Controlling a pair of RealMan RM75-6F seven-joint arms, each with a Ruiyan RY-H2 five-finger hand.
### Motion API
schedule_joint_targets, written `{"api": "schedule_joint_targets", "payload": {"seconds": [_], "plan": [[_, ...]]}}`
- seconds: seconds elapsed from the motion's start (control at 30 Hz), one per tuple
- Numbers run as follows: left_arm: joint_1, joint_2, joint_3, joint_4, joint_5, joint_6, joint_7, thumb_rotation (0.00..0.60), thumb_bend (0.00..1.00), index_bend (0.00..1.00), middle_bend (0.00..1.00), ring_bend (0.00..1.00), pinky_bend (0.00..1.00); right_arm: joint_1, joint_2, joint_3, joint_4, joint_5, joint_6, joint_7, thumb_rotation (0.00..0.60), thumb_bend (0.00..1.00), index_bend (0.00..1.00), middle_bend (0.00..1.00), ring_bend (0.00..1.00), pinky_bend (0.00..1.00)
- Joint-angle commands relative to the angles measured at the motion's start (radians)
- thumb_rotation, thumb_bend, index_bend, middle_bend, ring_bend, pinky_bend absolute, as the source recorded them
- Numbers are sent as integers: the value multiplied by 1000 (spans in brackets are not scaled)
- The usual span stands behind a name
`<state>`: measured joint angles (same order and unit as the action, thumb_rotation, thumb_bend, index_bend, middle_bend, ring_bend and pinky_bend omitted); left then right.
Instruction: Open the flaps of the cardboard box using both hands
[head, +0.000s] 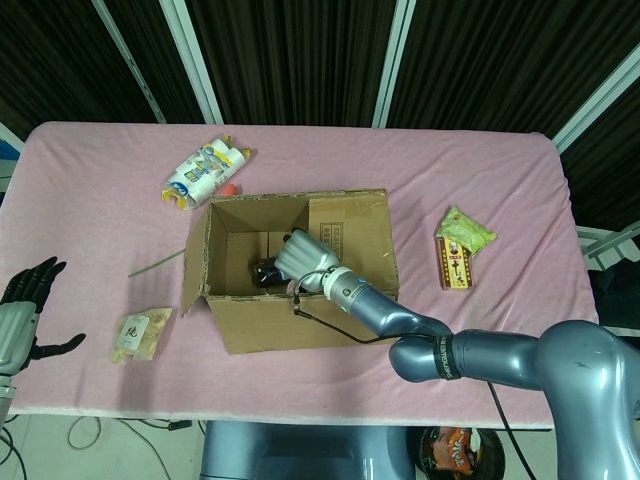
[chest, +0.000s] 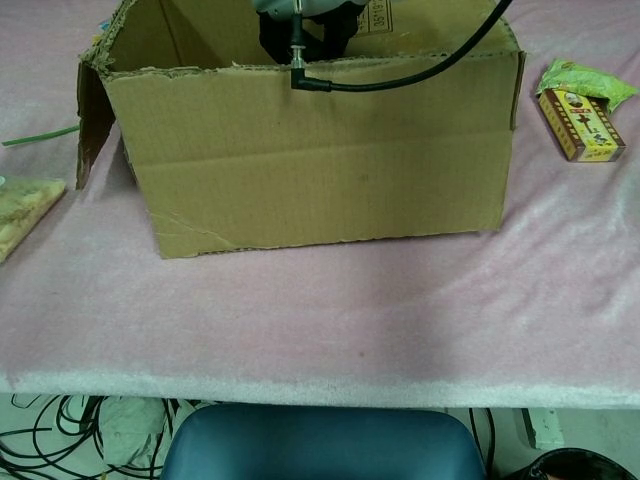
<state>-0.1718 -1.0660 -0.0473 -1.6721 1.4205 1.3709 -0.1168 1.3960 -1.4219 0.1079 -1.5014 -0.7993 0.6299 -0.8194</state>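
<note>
You're reaching your right hand (head: 303, 258) down into the box (head: 300, 320) — fingers curled, whether on the dark object I cannot tell — while your left hand (head: 25, 300) is waiting released off-table.

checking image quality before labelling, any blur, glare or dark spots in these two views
Head view: evenly lit and sharp, no glare; only the inside of the cardboard box is shadowed, so the dark item under the right hand is hard to make out. Chest view: softer focus, the near box wall fills the upper middle, the right hand cropped at the top edge.
</note>
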Motion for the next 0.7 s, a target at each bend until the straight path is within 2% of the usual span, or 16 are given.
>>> {"api": "schedule_joint_targets", "payload": {"seconds": [0.03,0.2,0.33,0.7], "plan": [[1,0,-1,0,1,0,1,600,112,0,0,0,0,29,29,-39,-37,0,26,-52,600,945,489,476,303,343],[2,0,-1,-1,6,3,4,600,112,0,0,0,0,82,76,-108,-90,10,51,-179,600,942,518,488,294,317],[3,2,-2,-3,5,1,1,600,112,0,0,0,0,111,105,-142,-133,35,76,-241,600,936,534,492,291,309],[4,7,-2,-6,9,-1,-3,600,112,0,0,0,0,151,164,-193,-193,58,128,-337,600,923,544,494,290,309]]}}
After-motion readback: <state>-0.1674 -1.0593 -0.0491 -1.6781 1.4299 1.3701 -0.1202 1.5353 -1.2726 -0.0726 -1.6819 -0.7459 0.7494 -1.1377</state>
